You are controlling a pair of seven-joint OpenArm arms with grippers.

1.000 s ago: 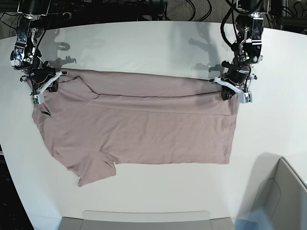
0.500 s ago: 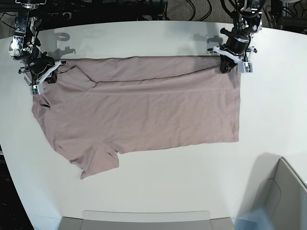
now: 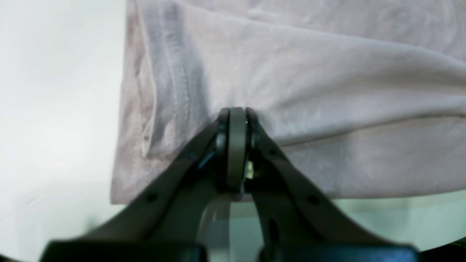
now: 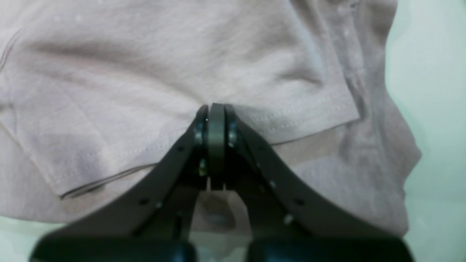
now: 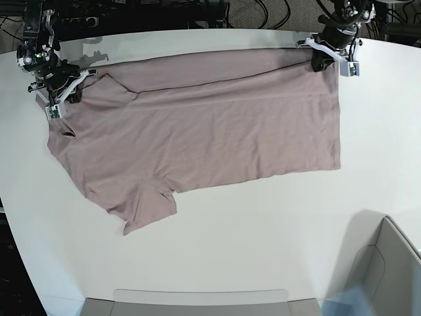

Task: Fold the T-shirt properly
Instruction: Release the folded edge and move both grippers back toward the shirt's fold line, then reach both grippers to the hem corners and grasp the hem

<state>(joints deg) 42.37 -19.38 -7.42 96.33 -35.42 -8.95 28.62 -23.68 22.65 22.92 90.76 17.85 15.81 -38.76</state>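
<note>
1. Both tools have been carried toward the far edge of the table (image 5: 217, 263) since the earlier frames, and the T-shirt (image 5: 197, 131) has been dragged along with them; its near hem now lies farther from the grey bin (image 5: 381, 270) than before.
2. The left tool (image 5: 327, 56) is clamped on the T-shirt's far corner; in the left wrist view the tool (image 3: 236, 120) is seen pressed together with a fold of pink cloth (image 3: 291, 72) pinched at its tip.
3. The right tool (image 5: 60, 99) is likewise clamped on the T-shirt at its opposite far corner; in the right wrist view the tool (image 4: 215, 116) is seen closed on a stitched hem of the cloth (image 4: 145, 72).
4. The T-shirt is spread flat on the table, with its far edge stretched between the two tools and one sleeve (image 5: 148, 207) pointing toward the near side.
5. Beyond the T-shirt's far edge only a narrow strip of table is left before the dark cables (image 5: 250, 13).
6. On the near side of the T-shirt a wide bare stretch of table is seen, bounded by the grey bin at the corner and a grey tray edge (image 5: 197, 299) at the near rim.
</note>
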